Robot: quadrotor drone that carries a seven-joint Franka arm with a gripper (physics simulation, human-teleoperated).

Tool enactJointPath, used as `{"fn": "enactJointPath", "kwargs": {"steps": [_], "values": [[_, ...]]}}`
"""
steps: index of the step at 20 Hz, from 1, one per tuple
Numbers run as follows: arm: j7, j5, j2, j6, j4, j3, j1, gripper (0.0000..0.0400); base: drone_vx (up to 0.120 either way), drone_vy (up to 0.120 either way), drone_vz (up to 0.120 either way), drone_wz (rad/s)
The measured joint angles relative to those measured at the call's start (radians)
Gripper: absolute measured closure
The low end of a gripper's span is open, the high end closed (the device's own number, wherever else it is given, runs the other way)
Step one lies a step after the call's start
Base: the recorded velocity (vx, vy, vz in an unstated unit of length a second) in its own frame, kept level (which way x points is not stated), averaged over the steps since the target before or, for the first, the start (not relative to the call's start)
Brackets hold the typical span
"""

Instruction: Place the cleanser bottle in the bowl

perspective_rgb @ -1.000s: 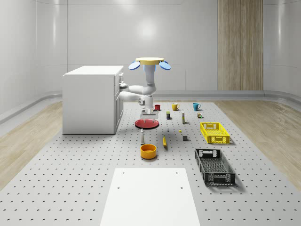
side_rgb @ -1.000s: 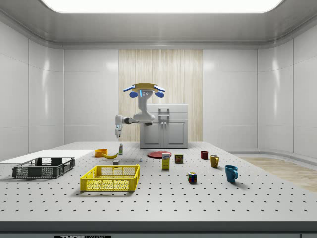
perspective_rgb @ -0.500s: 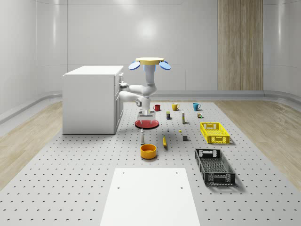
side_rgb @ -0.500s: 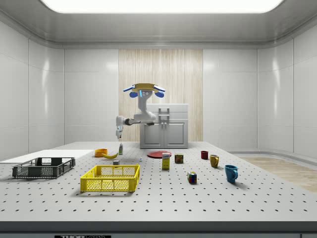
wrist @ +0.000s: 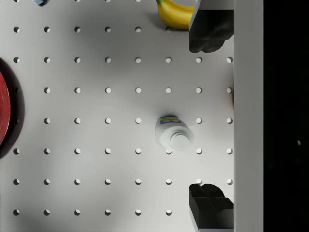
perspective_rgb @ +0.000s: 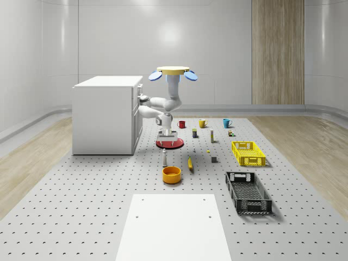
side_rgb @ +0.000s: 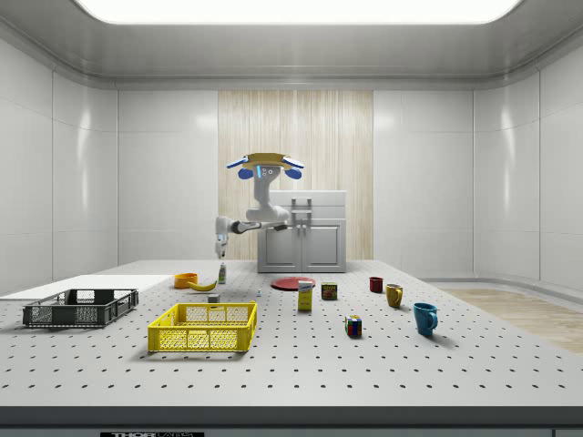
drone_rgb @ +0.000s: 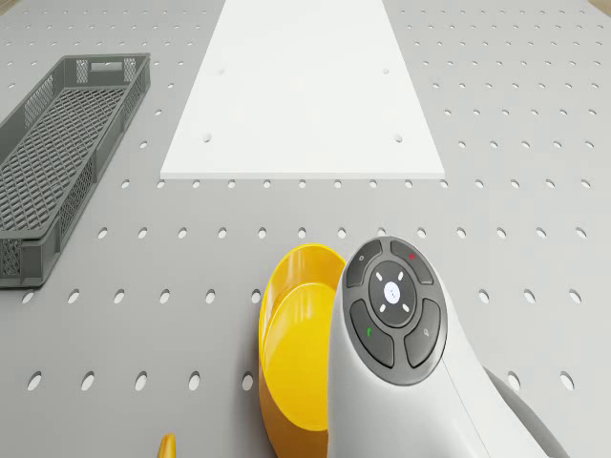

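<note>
The cleanser bottle is standing upright on the pegboard table, a small white bottle with a round cap and a blue-green label too small to read. One orange bowl is sitting just beside it. The drone is hovering over the red plate, the gripper hanging above the bottle with fingers spread apart.

I see bare pegboard all round the upright bottle, with my spread fingers well clear on both sides. The banana lies near, the red plate farther off, the bowl nearer the camera.
</note>
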Motion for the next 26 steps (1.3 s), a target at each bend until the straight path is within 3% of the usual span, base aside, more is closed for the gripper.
{"fn": "enactJointPath", "kwargs": {"steps": [12, 26], "values": [[-0.061, -0.098, -0.008, 0.044, 0.021, -0.106, 0.053, 0.0, 0.0, 0.0, 0.0, 0.0], [-0.079, -0.179, 0.01, 0.071, 0.063, -0.189, 0.047, 0.0, 0.0, 0.0, 0.0, 0.0]]}}
